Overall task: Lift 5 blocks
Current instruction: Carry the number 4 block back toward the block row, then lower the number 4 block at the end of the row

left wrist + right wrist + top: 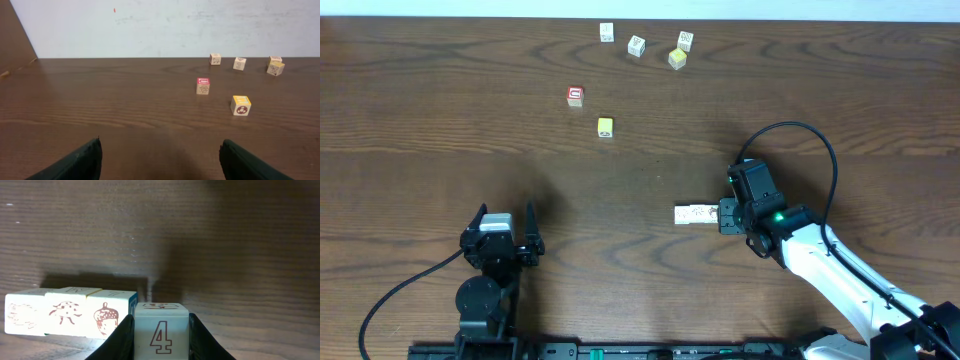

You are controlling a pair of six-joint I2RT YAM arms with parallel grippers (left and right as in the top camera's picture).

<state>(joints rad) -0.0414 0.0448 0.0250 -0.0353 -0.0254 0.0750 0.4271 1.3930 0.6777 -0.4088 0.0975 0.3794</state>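
dark wood-grain bench carries everything, and what matters for us sits at the right tool. its jaws stand narrow, clamped on the cube marked 4, one finger on each side face. we cannot tell whether that cube is clear of the bench. just outside the finger on the robot's left lies a row of three cream cubes. its long axis runs along the same line as the jaws' closing, toward the left arm. so we judge a straight rise the safest move, since any drift leftward would shove the row. the left tool stands wide and empty. well apart from both tools, across the bench, lie the others. a yellow cube is nearest, roughly between the arms. the red-faced cube is just beyond it, and four far cubes lie farther off.
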